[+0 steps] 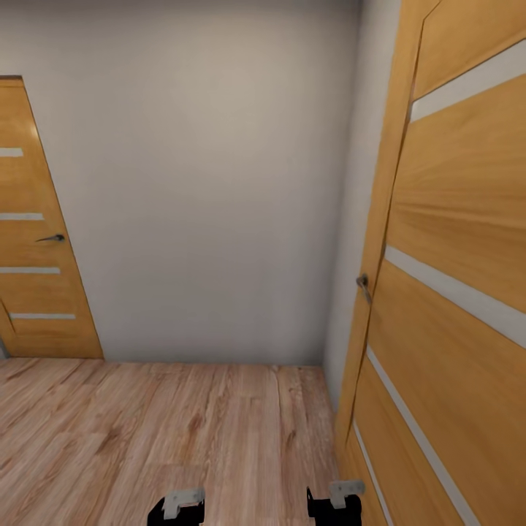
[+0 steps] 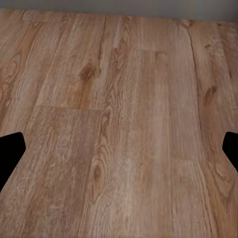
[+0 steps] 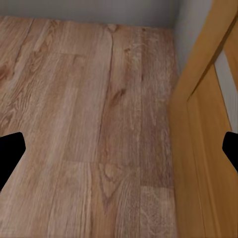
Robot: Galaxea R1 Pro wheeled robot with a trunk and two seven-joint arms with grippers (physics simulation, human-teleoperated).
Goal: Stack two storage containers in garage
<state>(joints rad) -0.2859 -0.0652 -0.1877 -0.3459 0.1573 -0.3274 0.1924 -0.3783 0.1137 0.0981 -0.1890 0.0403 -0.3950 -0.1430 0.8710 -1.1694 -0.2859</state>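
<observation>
The two storage containers are out of view. I am in a narrow space with light wood planks (image 1: 183,431) underfoot and a plain grey-white wall (image 1: 204,183) ahead. My left gripper (image 2: 119,153) is open over bare planks, its black fingertips (image 2: 10,153) spread to the frame's edges with nothing between them. My right gripper (image 3: 119,153) is open too, empty, over planks close beside an orange-wood door (image 3: 203,148). Both arm ends (image 1: 175,508) show at the bottom of the head view.
An orange-wood door (image 1: 453,292) with frosted strips and a metal handle (image 1: 363,286) stands close on my right. A second such door (image 1: 33,241), with its handle (image 1: 51,238), stands shut at the far left. The wall ahead closes off the space.
</observation>
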